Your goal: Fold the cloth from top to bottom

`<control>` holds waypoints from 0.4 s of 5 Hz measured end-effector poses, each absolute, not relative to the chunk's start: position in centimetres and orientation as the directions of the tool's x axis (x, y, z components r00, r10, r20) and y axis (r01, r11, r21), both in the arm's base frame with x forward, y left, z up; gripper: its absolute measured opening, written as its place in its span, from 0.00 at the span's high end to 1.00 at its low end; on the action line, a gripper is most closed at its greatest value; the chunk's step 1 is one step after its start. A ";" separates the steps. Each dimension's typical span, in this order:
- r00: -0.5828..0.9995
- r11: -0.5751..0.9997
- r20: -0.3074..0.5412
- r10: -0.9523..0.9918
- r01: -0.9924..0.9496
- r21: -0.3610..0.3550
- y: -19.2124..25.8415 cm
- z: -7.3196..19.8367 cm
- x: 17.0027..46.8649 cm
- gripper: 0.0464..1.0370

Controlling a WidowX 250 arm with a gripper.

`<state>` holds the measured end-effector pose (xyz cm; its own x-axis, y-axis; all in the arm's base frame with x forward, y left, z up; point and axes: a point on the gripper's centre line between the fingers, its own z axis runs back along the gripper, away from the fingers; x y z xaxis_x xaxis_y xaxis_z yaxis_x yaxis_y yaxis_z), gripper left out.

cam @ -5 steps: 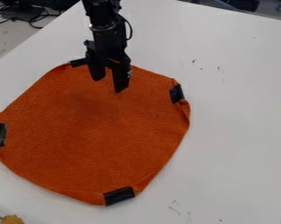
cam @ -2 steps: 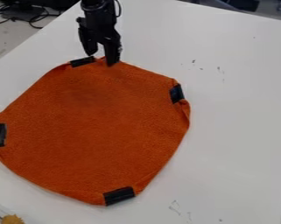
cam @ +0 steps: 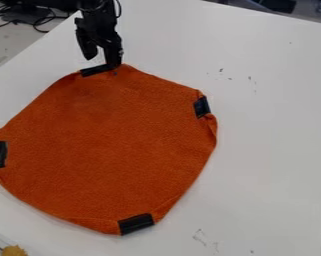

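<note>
I've drawn my black two-finger gripper (cam: 101, 59) back from over the rounded, orange fabric cloth (cam: 116, 145) to its top edge. The fingers stand parted; the cloth lies flat, spreading downward in view from them, a black rectangular patch (cam: 94, 71) right by their tips.

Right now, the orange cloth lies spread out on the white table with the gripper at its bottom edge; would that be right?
Not quite: the camera view shows the gripper at the top edge of the orange cloth, which does lie spread out on the white table.
</note>
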<state>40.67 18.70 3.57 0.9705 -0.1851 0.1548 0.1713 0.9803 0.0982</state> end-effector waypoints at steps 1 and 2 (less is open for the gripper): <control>0.969 0.977 0.142 -0.200 0.186 0.105 20.0 3.5 41.7 0.04; 0.972 0.976 0.105 -0.211 0.203 0.081 20.6 2.9 42.0 0.04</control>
<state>41.95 20.61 2.85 0.9718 -0.2111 0.1054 0.2032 0.9758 0.0812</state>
